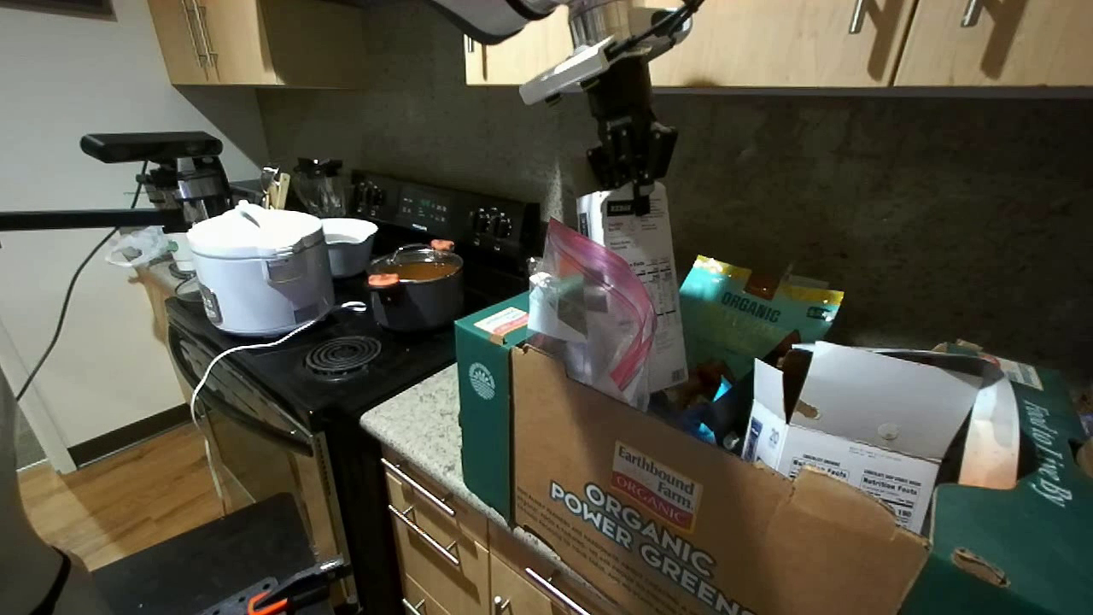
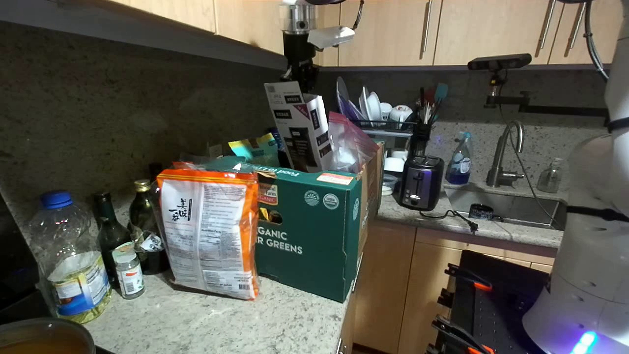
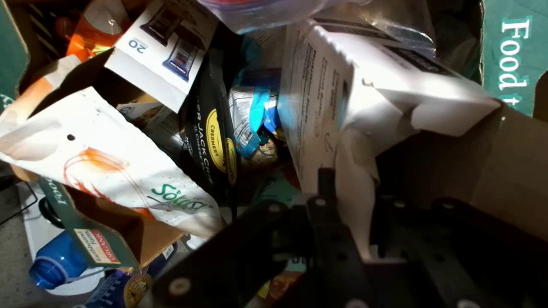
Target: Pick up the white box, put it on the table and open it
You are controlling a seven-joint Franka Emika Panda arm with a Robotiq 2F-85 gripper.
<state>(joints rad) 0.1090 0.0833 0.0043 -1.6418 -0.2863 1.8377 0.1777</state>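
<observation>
The white box (image 1: 651, 256) is a tall, slim carton with dark print. It leans with its lower part inside the large cardboard box and its upper part above the rim; an exterior view also shows the white box (image 2: 304, 130) tilted. My gripper (image 1: 639, 195) points down at its top end. In the wrist view the gripper (image 3: 355, 188) has the carton's crumpled top edge between its fingers, closed on it. Bent white flaps show beside the white box's printed side (image 3: 312, 102). Whether its hidden lower end rests on anything I cannot tell. The table (image 2: 206, 324) is speckled stone.
The cardboard box (image 1: 675, 512) also holds a plastic zip bag (image 1: 589, 316) against the white box, a green pouch (image 1: 756, 307) and a wider white carton (image 1: 862, 453). An orange-edged bag (image 2: 209, 231) and bottles stand beside it. Wall cabinets (image 1: 768, 43) hang close to the arm.
</observation>
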